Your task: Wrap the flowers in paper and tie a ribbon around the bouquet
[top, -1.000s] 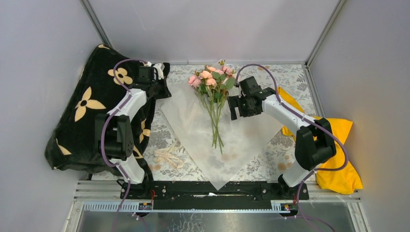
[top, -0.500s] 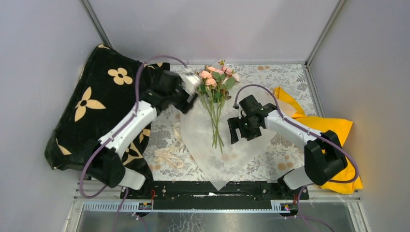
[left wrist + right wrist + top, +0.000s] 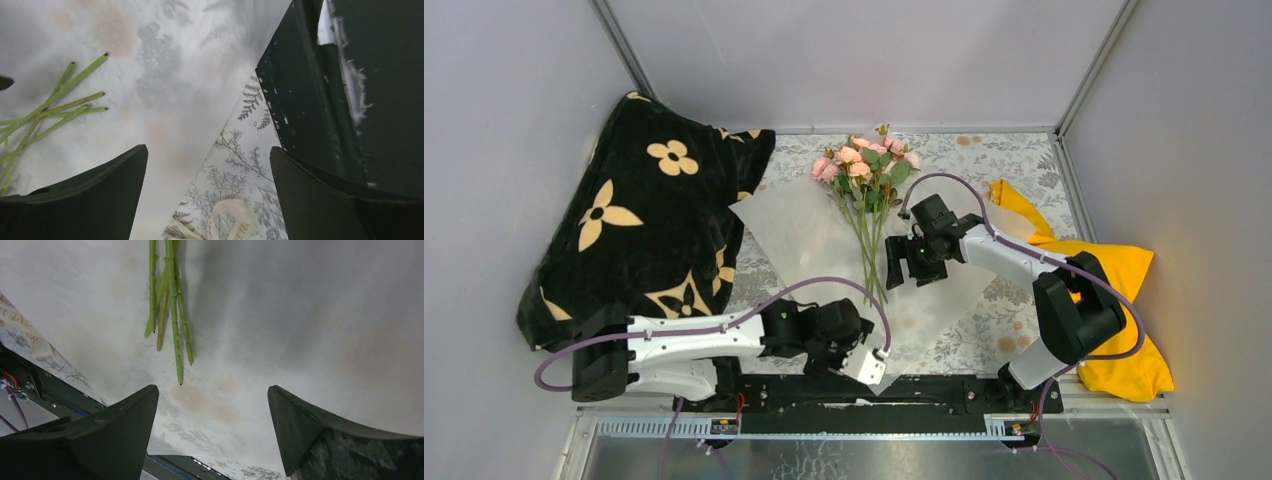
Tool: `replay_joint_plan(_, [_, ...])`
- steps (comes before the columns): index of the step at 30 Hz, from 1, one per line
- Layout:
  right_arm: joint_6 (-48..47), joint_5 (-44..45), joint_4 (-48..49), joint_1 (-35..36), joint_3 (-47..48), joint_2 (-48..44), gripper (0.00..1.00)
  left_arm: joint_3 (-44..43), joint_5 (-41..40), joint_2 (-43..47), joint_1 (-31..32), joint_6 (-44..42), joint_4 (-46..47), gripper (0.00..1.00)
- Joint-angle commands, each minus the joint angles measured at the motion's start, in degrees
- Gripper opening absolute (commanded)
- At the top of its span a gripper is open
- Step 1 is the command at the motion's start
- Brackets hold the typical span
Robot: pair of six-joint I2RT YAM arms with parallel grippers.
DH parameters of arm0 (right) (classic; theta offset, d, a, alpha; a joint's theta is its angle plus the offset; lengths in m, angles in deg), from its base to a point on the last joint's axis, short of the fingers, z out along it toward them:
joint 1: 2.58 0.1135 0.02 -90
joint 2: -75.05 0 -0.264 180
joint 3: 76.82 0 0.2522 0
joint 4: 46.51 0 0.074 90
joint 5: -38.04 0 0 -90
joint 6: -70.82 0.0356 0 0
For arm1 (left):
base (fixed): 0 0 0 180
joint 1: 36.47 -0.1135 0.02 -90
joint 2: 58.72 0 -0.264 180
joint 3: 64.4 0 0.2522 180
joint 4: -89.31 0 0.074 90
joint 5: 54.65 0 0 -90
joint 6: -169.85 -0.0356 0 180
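Now, left wrist view: left gripper (image 3: 207, 150) released, jaws spread wide with nothing between them. Under the gap I see the near edge of the paper (image 3: 165, 75) running on a slant, with bare tablecloth (image 3: 240, 165) on the right-finger side of it. Cut stem ends of the flowers (image 3: 55, 102) lie on the paper beyond the left finger, apart from it. A short cream piece of the ribbon (image 3: 231, 219) shows low between the fingers, resting on the tablecloth; I cannot tell how much of it is hidden. Black base rail (image 3: 310, 100) stands just past the right finger. Right wrist view: right gripper (image 3: 212, 387) also released, jaws wide and empty. Paper fills the ground under and ahead of the gap. The stems lie ahead, toward the left finger, their ends short of the fingertips and not touched. A bit of ribbon shows at the far left edge, outside the left finger. Top view: right gripper hangs over the paper just beside the lower stems, on their right; the pink blooms sit at the far end, well beyond it. Left gripper sits low at the paper's near corner, close to the base rail. Black blanket (image 3: 644, 210) lies well off to the left arm's outer side, yellow cloth (image 3: 1124, 270) behind the right arm's elbow.
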Motion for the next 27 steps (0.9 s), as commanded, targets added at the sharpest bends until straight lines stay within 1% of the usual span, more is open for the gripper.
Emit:
replay_joint_plan(1, [2.2,-0.4,3.2,0.1,-0.3,0.5,0.88,8.0,-9.7,-0.1,3.0,-8.7,16.5,0.99])
replay_joint_plan(4, [2.4,-0.5,3.5,0.1,-1.2,0.1,0.87,12.7,-13.3,-0.5,3.1,-13.0,26.8,0.99])
replay_joint_plan(5, [2.5,-0.4,3.5,0.1,-1.5,-0.1,0.87,14.1,-13.9,-0.6,3.1,-14.5,28.8,0.99])
replay_joint_plan(10, [2.5,-0.8,3.3,0.1,-1.9,-0.8,0.87,20.2,-15.4,-1.3,3.1,-18.0,34.6,0.97])
replay_joint_plan(12, [2.4,-1.1,3.2,0.1,-1.9,-1.0,0.86,21.5,-16.0,-0.9,3.1,-17.4,36.7,0.95])
replay_joint_plan(14, [2.2,-1.7,3.0,0.1,-1.8,-1.0,0.86,22.4,-16.6,-0.4,2.9,-16.2,39.4,0.92])
replay_joint_plan(16, [1.7,-2.4,2.7,0.1,-1.4,-0.7,0.86,22.9,-16.7,0.6,2.6,-15.4,41.0,0.81])
replay_joint_plan(19, [1.1,-2.8,1.8,0.1,-0.4,-0.4,0.86,23.0,-16.8,1.8,2.3,-14.2,41.4,0.59])
replay_joint_plan(21, [0.7,-3.5,1.5,0.1,0.0,-0.7,0.86,22.5,-16.6,2.3,1.7,-13.4,40.3,0.41])
replay_joint_plan(22, [0.5,-3.7,1.5,0.1,0.2,-0.9,0.86,21.9,-16.0,2.3,1.2,-12.7,39.1,0.28])
replay_joint_plan(23, [0.3,-3.8,1.3,0.1,0.4,-1.1,0.86,21.1,-14.8,2.3,0.6,-11.7,37.6,0.22])
replay_joint_plan(25, [-0.2,-3.9,0.7,0.1,1.0,-1.4,0.86,19.1,-11.4,2.0,-0.7,-10.3,33.5,0.14])
replay_joint_plan(27, [-0.7,-4.0,-0.1,0.1,1.5,-1.3,0.86,18.6,-9.0,1.7,-1.3,-10.1,31.2,0.11])
